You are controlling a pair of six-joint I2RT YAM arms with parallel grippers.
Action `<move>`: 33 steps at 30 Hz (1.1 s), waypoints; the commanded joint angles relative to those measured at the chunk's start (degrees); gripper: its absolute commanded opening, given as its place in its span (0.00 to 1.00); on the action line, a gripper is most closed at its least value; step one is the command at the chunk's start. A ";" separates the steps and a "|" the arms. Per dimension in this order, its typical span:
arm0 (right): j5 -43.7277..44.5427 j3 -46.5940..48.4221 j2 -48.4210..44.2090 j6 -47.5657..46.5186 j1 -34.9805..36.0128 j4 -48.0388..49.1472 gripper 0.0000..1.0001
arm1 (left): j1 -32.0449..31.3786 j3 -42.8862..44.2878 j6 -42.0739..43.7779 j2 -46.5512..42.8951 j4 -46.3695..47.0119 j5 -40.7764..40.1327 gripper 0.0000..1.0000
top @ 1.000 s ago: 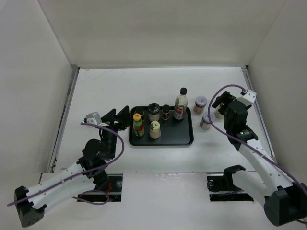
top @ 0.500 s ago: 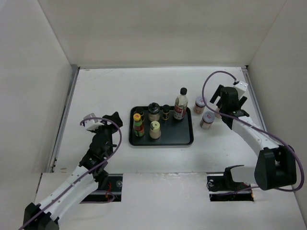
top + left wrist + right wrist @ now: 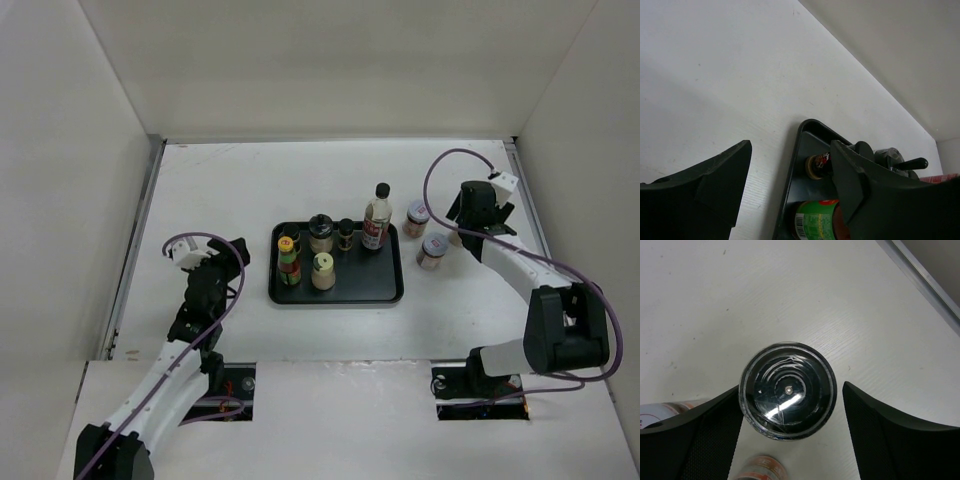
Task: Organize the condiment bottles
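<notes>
Condiment bottles (image 3: pixel 323 270): six standing on the tray (image 3: pixel 385 290), two jars (image 3: pixel 432 250) on your desk (image 3: pixel 300 180) just right of it.
Right pincer (image 3: pixel 790 390): spread wide, straddling a black-lidded jar (image 3: pixel 787 402), not clamped yet.
Left pincer (image 3: pixel 790 147): released, holding nothing, left of the tray.

Six stand upright on the black tray (image 3: pixel 365 282): a tall clear black-capped bottle (image 3: pixel 377 218), a yellow-capped red-green sauce bottle (image 3: pixel 288 259) and four short jars (image 3: pixel 320 232). Two pale-lidded jars (image 3: pixel 417 216) stand just right of it, a black-lidded jar (image 3: pixel 787 390) beyond.
</notes>
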 commanded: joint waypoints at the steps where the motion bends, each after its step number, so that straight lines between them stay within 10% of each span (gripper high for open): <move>1: 0.62 3.29 -0.01 -1.09 -0.13 4.36 0.76 | 0.45 -0.27 -1.15 -1.19 2.79 3.43 0.62; 11: 7.56 -0.39 -12.90 -2.76 3.99 6.04 0.56 | -0.60 0.00 -0.36 -0.31 3.15 2.90 0.62; 21: 19.25 -2.69 -35.07 -1.18 25.85 -9.77 0.53 | -1.83 -0.18 0.52 -0.75 4.11 2.64 0.61; 33: 16.97 -3.82 -23.67 4.01 52.85 -1.82 0.53 | -1.92 -0.53 0.52 -0.49 4.46 1.59 0.61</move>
